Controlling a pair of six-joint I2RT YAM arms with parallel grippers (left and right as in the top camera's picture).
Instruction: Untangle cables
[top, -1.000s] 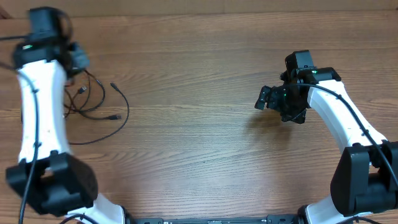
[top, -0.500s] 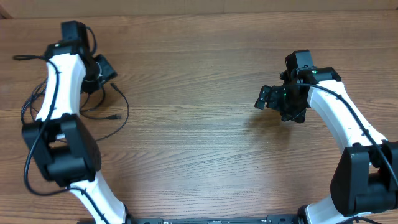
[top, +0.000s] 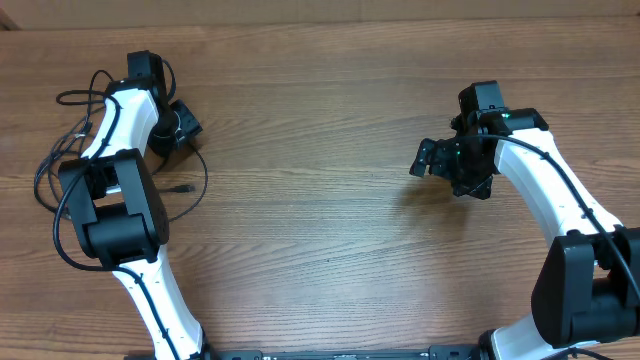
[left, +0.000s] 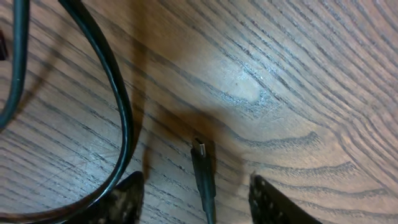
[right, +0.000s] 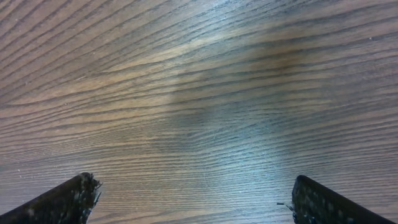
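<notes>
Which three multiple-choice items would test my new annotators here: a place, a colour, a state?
1. Where are the cables? A) far left of the table B) centre C) beside the right arm
2. What colour are they? A) white B) black C) red
3. How is the right gripper? A) shut on a plug B) open over bare wood C) holding a cable
Answers: 1 A, they loop by the left arm; 2 B, every cord is black; 3 B, its fingers stand apart with only wood between.
</notes>
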